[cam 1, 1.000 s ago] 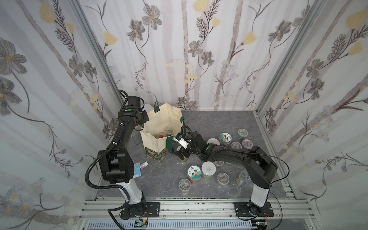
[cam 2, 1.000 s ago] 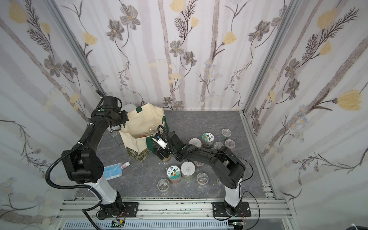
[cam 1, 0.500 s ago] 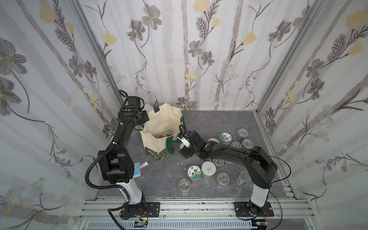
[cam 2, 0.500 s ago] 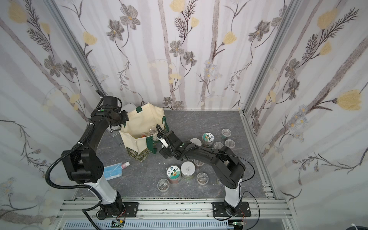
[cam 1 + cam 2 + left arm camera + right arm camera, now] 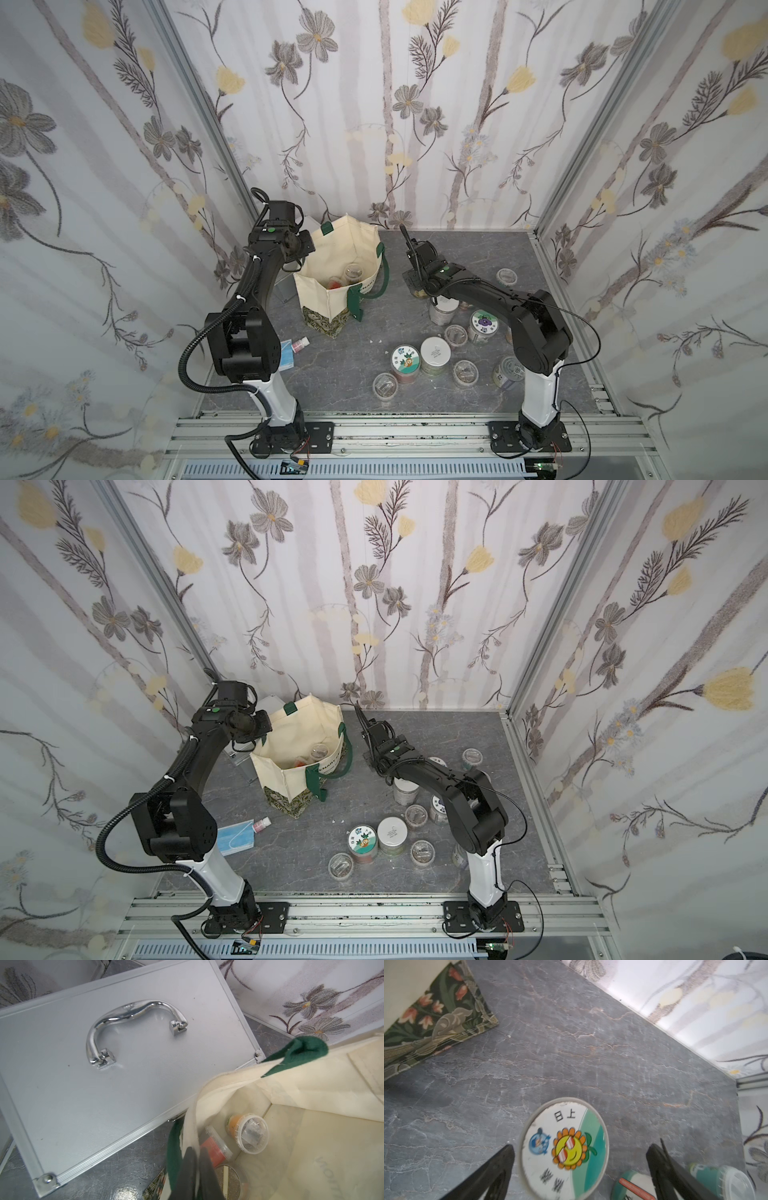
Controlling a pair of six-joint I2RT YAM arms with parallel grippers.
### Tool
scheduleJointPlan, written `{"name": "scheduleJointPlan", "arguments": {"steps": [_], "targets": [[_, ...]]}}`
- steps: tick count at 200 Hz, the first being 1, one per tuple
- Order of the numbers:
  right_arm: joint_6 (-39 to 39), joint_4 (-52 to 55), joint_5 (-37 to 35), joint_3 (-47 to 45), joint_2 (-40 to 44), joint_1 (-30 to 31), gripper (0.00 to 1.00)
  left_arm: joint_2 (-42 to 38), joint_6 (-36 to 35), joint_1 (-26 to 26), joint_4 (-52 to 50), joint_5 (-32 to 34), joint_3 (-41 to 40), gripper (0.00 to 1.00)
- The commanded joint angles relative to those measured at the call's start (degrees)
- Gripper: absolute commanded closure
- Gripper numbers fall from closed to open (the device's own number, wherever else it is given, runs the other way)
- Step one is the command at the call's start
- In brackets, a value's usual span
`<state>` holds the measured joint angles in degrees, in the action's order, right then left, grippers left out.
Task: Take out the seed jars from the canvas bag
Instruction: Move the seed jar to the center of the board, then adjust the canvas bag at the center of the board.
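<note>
Seeming light, stiff and slippery, the jars (image 5: pixel 247 1133) in the limp bag (image 5: pixel 326 297), its rim clenched by the left jaws, should be gripped across the sides, while the right jaws are spread above the desk (image 5: pixel 345 374).

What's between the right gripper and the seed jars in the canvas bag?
Only the canvas bag itself: side wall and green handle face the right gripper. Mouth gapes upward, rim pinched by the left gripper, seed jars uncovered inside.

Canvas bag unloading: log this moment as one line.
left jaws: shut on canvas bag rim | right jaws: open, astride sunflower-lid jar | bag: at least three seed jars inside
</note>
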<state>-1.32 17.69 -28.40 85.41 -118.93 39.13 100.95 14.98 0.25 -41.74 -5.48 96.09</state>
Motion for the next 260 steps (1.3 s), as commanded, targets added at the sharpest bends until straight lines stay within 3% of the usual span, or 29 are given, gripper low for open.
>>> {"name": "scheduleJointPlan", "arguments": {"steps": [1, 36, 58, 94, 107, 130, 162, 195, 218, 260], "targets": [[-6.3, -0.8, -4.0, -0.7, 4.7, -0.3, 0.0, 0.3, 0.0, -0.7, 0.4, -3.2, 0.3, 1.0], [-19.7, 1.2, -4.8, 3.0, 10.8, -0.5, 0.0, -0.6, -1.2, -3.2, 1.6, -5.2, -0.1, 1.0], [-20.5, 0.9, 8.8, 4.2, 13.2, -0.5, 0.0, -1.4, -2.6, -5.4, 1.7, -4.9, -0.2, 1.0], [-24.2, -10.2, 33.5, 0.1, 14.4, -0.4, 0.0, -3.8, -5.6, -8.7, 2.5, -2.9, -1.2, 1.0], [-27.3, -11.3, 37.5, 1.3, 12.8, 0.4, 0.0, -4.5, -6.6, -9.8, 2.8, -2.1, -1.7, 1.0], [-29.2, -9.3, 36.7, 5.0, 8.2, 2.7, 0.04, -5.5, -8.1, -11.4, 3.4, -2.2, -2.3, 1.0], [-34.0, -0.9, 34.6, 10.6, 1.1, 3.6, 0.16, -9.0, -9.9, -13.4, 6.2, -2.3, -4.8, 1.0], [-35.4, 0.8, 33.2, 9.1, -0.4, 8.2, 0.46, -12.3, -11.5, -15.1, 8.3, -1.3, -6.9, 1.0], [-36.0, -0.6, 33.3, 6.0, 0.8, 12.0, 0.5, -14.0, -11.9, -15.5, 9.7, -0.8, -8.2, 1.0], [-38.9, -11.4, 40.9, 2.4, -0.4, 20.1, 0.51, -15.9, -12.0, -15.7, 12.5, -2.1, -10.2, 1.0]]}}
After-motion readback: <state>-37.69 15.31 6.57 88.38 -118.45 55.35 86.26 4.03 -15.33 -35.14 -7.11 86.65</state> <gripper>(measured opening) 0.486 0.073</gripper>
